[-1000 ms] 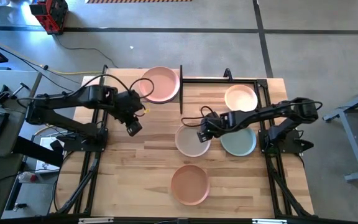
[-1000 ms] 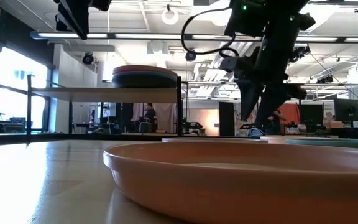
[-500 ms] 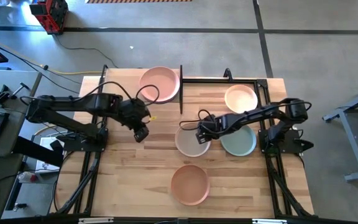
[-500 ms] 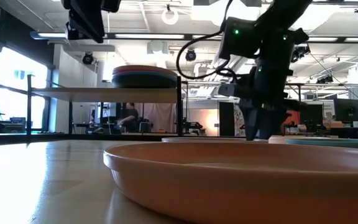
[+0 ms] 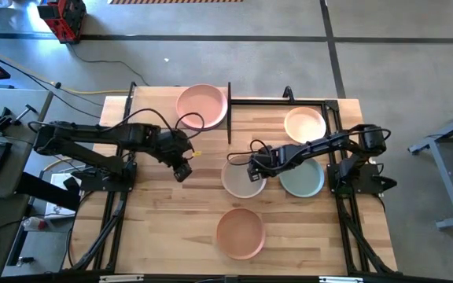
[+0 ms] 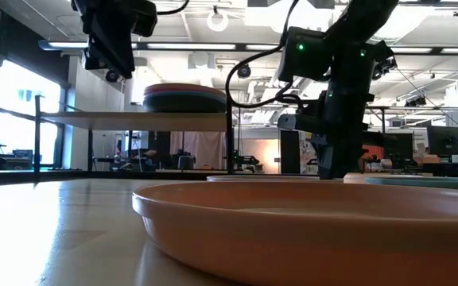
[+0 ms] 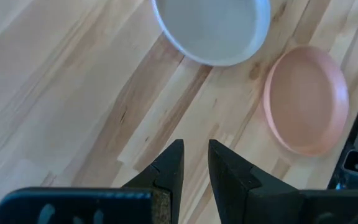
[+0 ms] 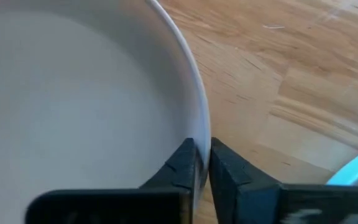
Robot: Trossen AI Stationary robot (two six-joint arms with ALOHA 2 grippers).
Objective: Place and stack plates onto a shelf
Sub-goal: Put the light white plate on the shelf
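Observation:
My right gripper [image 5: 253, 168] is down at the beige plate [image 5: 242, 181] in the middle of the table and is shut on its rim. My left gripper [image 5: 182, 171] hangs empty above bare wood to the left of that plate, its fingers [image 7: 173, 165] only a little apart. A peach-orange plate [image 5: 240, 233] lies near the front edge, a sage green plate [image 5: 305, 181] to the right, and a cream plate [image 5: 305, 124] at the far right. The shelf [image 6: 133, 119] at the far left carries a stack of plates [image 6: 185, 98] with a pink plate [image 5: 202, 106] on top. My right gripper holds the beige plate's rim [image 8: 199, 134] on its far right side, one finger inside the plate and one outside. The fingers come from above, pointing down. The plate lies flat on the table [image 6: 269, 178].
A black shelf post [image 5: 229, 110] stands between the stack and the cream plate. The sage green plate lies close beside the beige one, under my right arm. There is bare wood at the table's left and near left [image 5: 156, 220].
My right gripper has gone down onto the beige plate's rim and its fingers have drawn together on it. My left gripper has moved from beside the shelf toward the table's right and near edge, and a little lower. No plate has moved.

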